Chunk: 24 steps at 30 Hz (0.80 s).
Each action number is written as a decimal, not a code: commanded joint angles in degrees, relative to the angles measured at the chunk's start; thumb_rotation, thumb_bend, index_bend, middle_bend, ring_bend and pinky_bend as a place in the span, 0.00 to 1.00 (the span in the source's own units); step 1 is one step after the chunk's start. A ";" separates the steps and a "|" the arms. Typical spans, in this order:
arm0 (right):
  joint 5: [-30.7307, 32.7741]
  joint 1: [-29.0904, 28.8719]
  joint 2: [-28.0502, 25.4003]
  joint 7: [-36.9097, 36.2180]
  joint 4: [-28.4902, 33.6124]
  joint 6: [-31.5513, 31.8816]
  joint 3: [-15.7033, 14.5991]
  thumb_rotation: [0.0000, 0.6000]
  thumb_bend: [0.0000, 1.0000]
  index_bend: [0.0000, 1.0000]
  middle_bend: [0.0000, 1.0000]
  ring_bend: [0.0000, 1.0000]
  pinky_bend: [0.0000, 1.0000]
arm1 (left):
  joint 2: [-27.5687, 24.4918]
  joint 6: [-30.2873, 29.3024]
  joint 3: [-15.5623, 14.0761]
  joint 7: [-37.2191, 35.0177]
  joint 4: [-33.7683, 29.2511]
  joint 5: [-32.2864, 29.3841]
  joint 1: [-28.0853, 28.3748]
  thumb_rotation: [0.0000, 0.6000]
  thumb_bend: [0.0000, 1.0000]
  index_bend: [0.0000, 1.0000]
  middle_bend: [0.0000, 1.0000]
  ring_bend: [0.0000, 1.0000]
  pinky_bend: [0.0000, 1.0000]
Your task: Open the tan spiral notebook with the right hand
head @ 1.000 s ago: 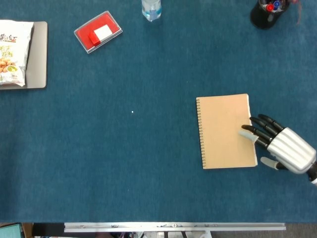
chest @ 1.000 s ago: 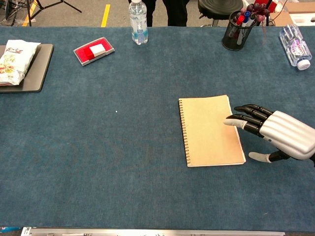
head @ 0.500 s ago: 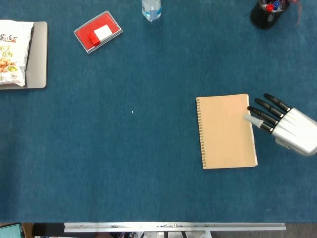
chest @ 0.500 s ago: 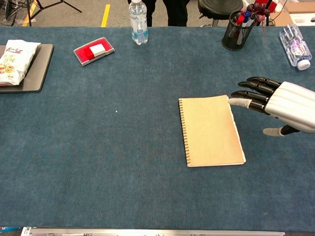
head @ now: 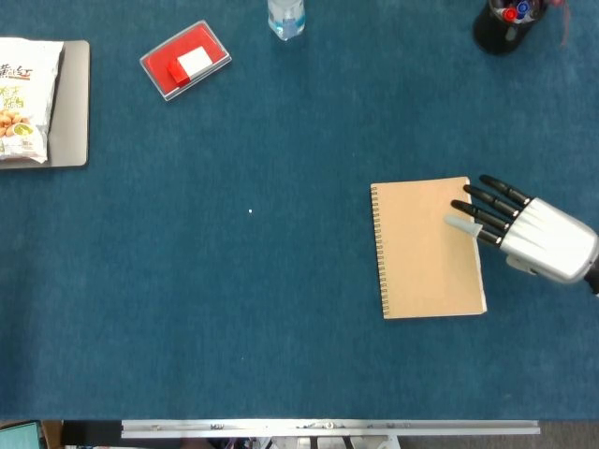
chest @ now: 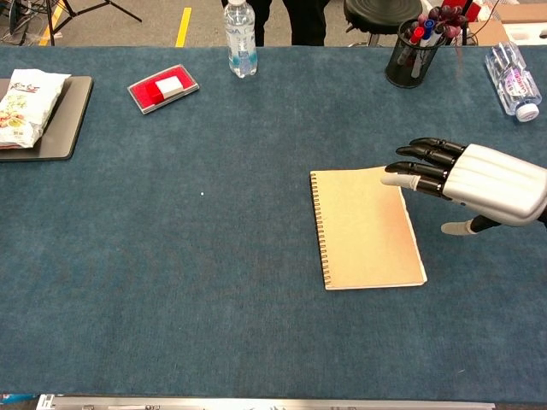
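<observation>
The tan spiral notebook [head: 427, 247] [chest: 366, 226] lies closed and flat on the blue table, its wire binding along the left edge. My right hand [head: 529, 238] [chest: 479, 181] hovers at the notebook's upper right corner, palm down, fingers stretched out and apart. Its fingertips [head: 462, 224] reach over the cover's right edge. It holds nothing. I cannot tell whether the fingertips touch the cover. My left hand is out of both views.
A red box [head: 184, 60] and a water bottle [chest: 240, 26] sit at the back. A snack bag on a grey tray [chest: 67, 120] is at the far left. A black pen cup [chest: 410, 53] and a lying bottle [chest: 511, 80] are at the back right.
The right hand first swung up from the notebook's lower right edge toward its upper right corner, then slid left, so its fingertips now reach over the cover.
</observation>
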<state>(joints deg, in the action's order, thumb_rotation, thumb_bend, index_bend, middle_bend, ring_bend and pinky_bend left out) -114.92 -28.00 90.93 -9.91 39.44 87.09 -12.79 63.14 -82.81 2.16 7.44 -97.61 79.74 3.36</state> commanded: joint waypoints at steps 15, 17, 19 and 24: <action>1.68 0.65 6.91 -5.61 -9.53 0.39 -1.21 1.00 0.00 0.12 0.14 0.04 0.10 | -0.19 -0.39 -0.37 -0.32 -0.14 0.54 -0.35 1.00 0.11 0.47 0.44 0.32 0.46; 1.99 0.74 7.54 -6.16 -10.21 0.51 -1.18 1.00 0.00 0.12 0.14 0.04 0.10 | -0.19 -0.45 -0.42 -0.31 -0.18 0.61 -0.39 1.00 0.11 0.47 0.44 0.32 0.46; 2.29 0.85 8.15 -6.66 -10.93 0.67 -1.16 1.00 0.00 0.12 0.14 0.04 0.10 | -0.19 -0.46 -0.40 -0.31 -0.19 0.62 -0.39 1.00 0.11 0.47 0.44 0.32 0.46; 2.92 0.98 9.41 -7.90 -12.50 0.84 -1.15 1.00 0.00 0.12 0.14 0.04 0.10 | -0.26 -0.47 -0.36 -0.38 -0.25 0.60 -0.39 1.00 0.11 0.47 0.44 0.32 0.46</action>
<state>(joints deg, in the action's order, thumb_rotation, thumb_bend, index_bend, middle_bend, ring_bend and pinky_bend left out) -112.10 -27.05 100.21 -17.71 27.06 87.88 -13.94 62.88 -83.28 1.81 7.05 -97.87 80.33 2.97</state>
